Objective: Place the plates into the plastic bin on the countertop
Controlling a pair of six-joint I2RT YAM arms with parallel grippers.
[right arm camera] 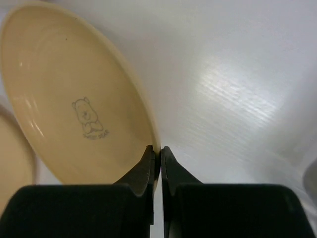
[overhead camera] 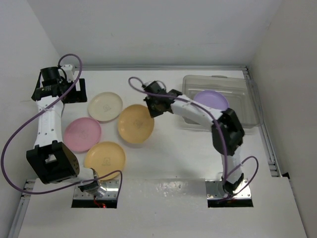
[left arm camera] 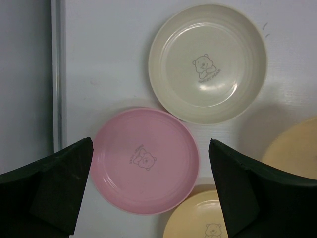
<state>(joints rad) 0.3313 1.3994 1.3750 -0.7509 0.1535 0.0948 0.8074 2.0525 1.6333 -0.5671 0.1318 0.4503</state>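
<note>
Top: right gripper (overhead camera: 152, 105) clamps the yellow plate (overhead camera: 136, 124) by its far rim, bin (overhead camera: 237, 84) well right; left wrist: left gripper (left arm camera: 149, 144) gapes over pink plate (left arm camera: 146, 161); right wrist: fingers (right arm camera: 143, 173) pinch only the thin edge, so plate may slip mid-carry.

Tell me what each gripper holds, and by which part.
Right gripper pinches the yellow plate nearest it by the rim. Left gripper is open above the pink plate, holding nothing.
</note>
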